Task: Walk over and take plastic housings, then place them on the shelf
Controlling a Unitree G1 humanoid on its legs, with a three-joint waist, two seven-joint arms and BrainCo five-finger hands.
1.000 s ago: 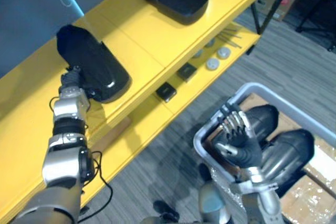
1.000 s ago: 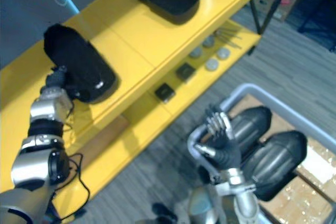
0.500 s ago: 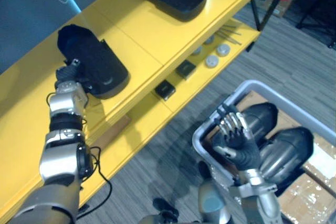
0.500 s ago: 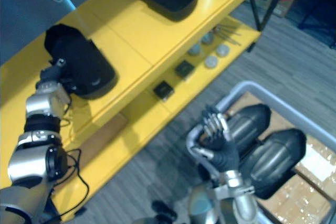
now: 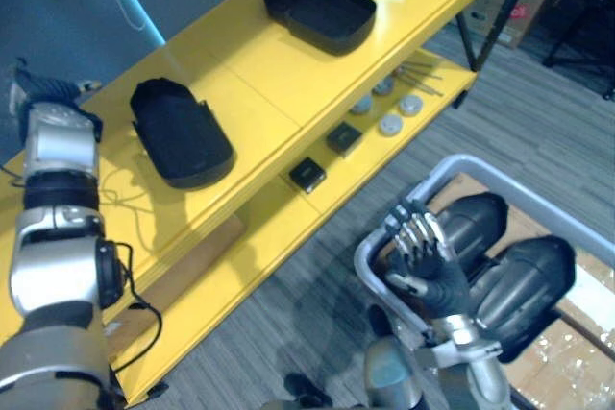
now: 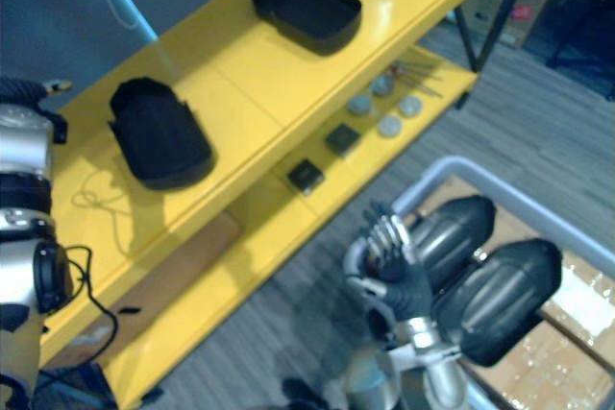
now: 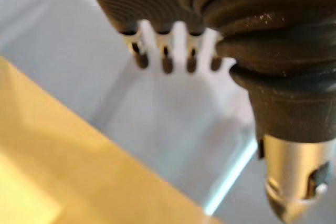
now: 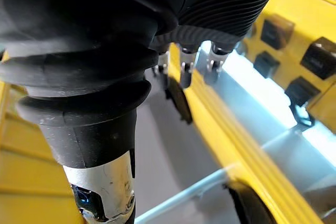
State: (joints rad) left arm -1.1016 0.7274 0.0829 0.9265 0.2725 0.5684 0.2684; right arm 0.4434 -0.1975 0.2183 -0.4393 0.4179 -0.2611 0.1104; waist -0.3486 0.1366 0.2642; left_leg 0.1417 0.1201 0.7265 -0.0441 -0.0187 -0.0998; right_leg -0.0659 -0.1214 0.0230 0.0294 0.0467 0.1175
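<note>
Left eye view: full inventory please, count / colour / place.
shelf: one, yellow, two tiers, across the left and top
housings on shelf: three, black, top tier, the far one cut off by the picture's edge
housings in cart: two, dark grey, side by side, lower right
cart: one, pale grey rim, on the floor at lower right
blocks: two, black, lower tier
discs: about four, grey, lower tier, past the blocks
rods: a few, grey, lower tier, past the discs
cardboard: brown, lower right, in the cart
left hand: open, empty, by the shelf's left end
right hand: open, empty, raised at the cart's near rim
</note>
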